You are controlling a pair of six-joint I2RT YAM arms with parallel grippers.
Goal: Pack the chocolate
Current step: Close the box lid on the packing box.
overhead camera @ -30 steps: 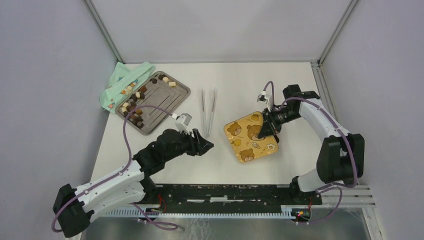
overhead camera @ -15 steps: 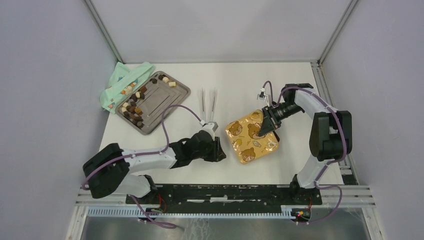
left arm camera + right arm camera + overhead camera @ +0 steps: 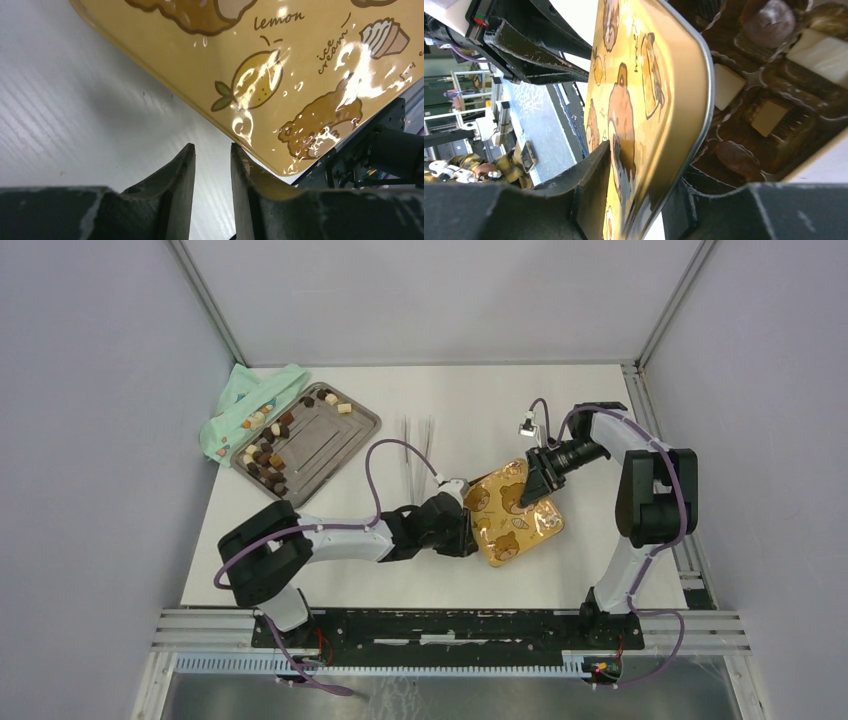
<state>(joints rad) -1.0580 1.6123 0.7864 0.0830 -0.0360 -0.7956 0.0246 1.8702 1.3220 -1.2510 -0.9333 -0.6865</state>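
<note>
Two words can be read, both on the gold tin lid (image 3: 310, 65), in thin brown handwriting. "lemon" (image 3: 278, 20) is written just above a drawn lemon (image 3: 255, 80), which is set near the lid's edge over the counter (image 3: 75, 115). "ice cream" (image 3: 332, 47) is written in two slanted lines beside a drawn ice-cream cup (image 3: 385, 37). In the right wrist view more brown lettering (image 3: 640, 55) is seen near a drawn bear (image 3: 621, 130), but it is too foreshortened to be read. In the top view the lid's print is too small to be read.
</note>
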